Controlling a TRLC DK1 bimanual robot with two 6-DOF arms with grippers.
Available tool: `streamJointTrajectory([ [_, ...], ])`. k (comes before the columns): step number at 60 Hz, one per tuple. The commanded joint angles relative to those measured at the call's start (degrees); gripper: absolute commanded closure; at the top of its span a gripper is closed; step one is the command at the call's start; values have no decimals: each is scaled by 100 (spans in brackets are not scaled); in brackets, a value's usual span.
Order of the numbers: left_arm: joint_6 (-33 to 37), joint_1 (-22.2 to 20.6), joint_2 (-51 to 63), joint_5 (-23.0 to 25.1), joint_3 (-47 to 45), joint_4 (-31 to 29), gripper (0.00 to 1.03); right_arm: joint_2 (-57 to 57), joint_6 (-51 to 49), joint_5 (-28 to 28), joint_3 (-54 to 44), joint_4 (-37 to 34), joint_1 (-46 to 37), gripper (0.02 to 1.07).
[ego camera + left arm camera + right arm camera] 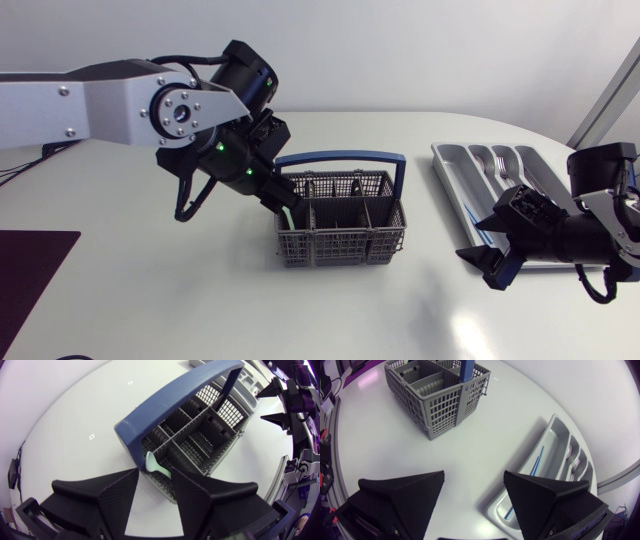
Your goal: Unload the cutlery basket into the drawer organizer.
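The grey cutlery basket (341, 233) with its blue handle (340, 157) stands mid-table. My left gripper (283, 204) dips into the basket's left end. In the left wrist view, a pale green utensil end (156, 465) sticks up from the nearest compartment of the basket (200, 425). It lies between the tips of my left gripper (155, 474), whose fingers stand apart and do not clamp it. The grey drawer organizer (452, 166) lies at the right and holds forks (506, 165) and a spoon (481, 155). My right gripper (497, 266) hovers open and empty by the organizer's near end.
In the right wrist view the organizer (547, 435) holds a thin blue stick (536, 466), a fork (575, 465) and a spoon (568, 450), with the basket (440, 397) farther ahead. A dark purple mat (30, 275) covers the table's front left corner.
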Motion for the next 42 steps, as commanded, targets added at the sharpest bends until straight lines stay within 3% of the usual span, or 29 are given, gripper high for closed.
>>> streamJointTrajectory([
  [1,-236,77,137,88,99,-65,56,26,192,-23,-144,-8,80,21],
  [12,-263,95,234,88,99,-39,56,26,218,-23,-162,1,97,21],
  [28,-272,121,383,88,73,102,65,9,218,-41,-206,19,97,21],
  [42,-289,174,533,88,73,304,66,-9,210,-41,-215,27,97,21],
])
